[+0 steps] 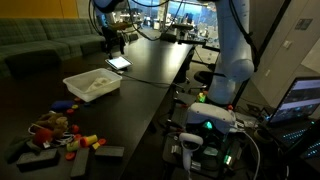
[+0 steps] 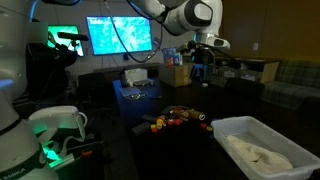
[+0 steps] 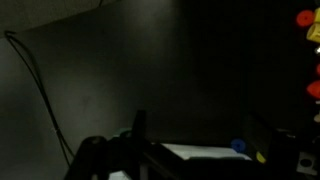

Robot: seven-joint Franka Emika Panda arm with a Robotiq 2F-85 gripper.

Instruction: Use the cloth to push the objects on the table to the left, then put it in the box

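Observation:
A white box [image 1: 76,82] stands on the dark table [image 1: 150,65] with a pale cloth [image 1: 98,86] lying inside it. Both show in both exterior views, the box [image 2: 232,127] and the cloth [image 2: 258,153]. A heap of small colourful objects [image 1: 55,130] [image 2: 180,120] lies at the table's near end, also seen beside the box. My gripper [image 1: 113,42] hangs high above the table, near the box. In the wrist view its fingers [image 3: 200,125] stand wide apart and empty, with the white box [image 3: 200,153] below them.
A lit tablet [image 1: 118,62] lies on the table beyond the white box. A laptop [image 1: 300,100] and the robot's base electronics [image 1: 205,125] sit beside the table. A bright monitor [image 2: 120,35] and a cardboard box [image 2: 175,73] stand at the back. Red objects [image 3: 307,18] show at the wrist view's edge.

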